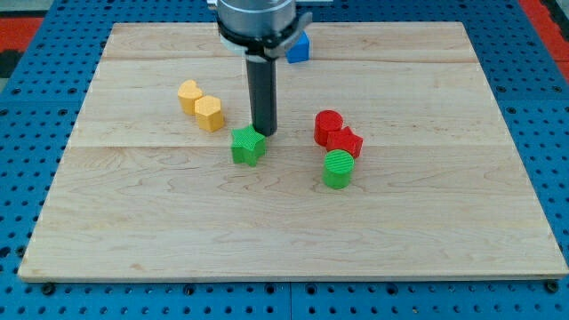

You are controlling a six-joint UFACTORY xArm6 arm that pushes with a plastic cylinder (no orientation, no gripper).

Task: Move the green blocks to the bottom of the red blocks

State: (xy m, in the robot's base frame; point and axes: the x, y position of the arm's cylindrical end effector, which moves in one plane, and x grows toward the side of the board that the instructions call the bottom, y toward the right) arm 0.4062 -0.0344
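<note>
From my remote seat I see my tip (265,133) standing on the bench (133,222), a pale wooden board that lies on a blue perforated surface (27,160). I take the green star-shaped block (248,146) as my landmark. My tip is just above it in the view, at its upper right corner, and it seems to touch that corner, but I cannot tell this for sure. This arm carries no claw, only the straight dark rod (263,93), so there is nothing on it to be open or closed. The rod stands upright and goes up to the grey round mount (258,20) at the view's top. To the view's right of the star, well apart from it, stands the green cylinder (338,169), a little lower in the view than the star. The green cylinder sits directly under the two red blocks and touches the lower one. These are a red cylinder (328,125) and a red block (347,142) whose shape I cannot name well; they touch each other and lie to the right of the star and slightly higher. To the upper left of the star there are two yellow blocks, touching each other: the yellow hexagonal block (210,114) is nearer to the star, and the yellow block (188,94) behind it is farther. A blue block (299,48) lies far above the star, partly hidden behind the mount.
</note>
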